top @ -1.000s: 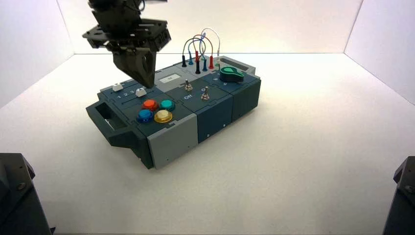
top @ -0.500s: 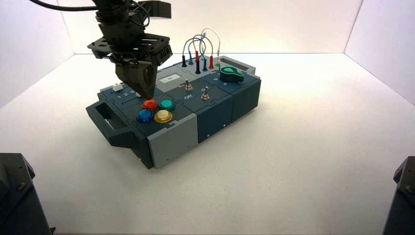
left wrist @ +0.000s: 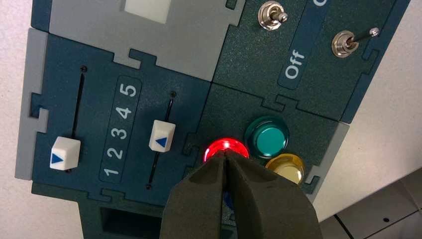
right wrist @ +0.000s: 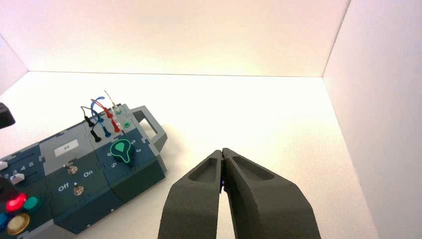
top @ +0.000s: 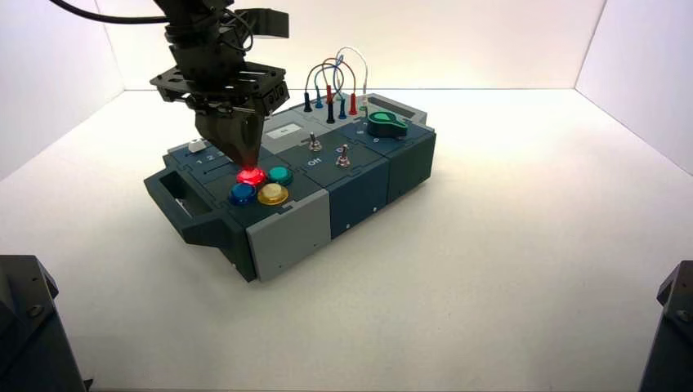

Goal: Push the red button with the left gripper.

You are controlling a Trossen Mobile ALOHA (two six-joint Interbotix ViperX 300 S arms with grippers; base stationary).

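Left wrist view: left hand [left wrist: 226, 155], fingers pressed together, tip on lit red button [left wrist: 226, 148], lower centre of frame; green button [left wrist: 267, 137] beside.

Probably a lab: bare white enclosure walls [top: 49, 49], test box [top: 359, 192].

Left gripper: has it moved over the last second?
Yes. The left gripper has come down from above the sliders onto the red button, which now glows; the box is unmoved.

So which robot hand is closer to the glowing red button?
The left. The left gripper has its shut tips right on the red button. The right gripper, also shut, hangs well off to the box's side.
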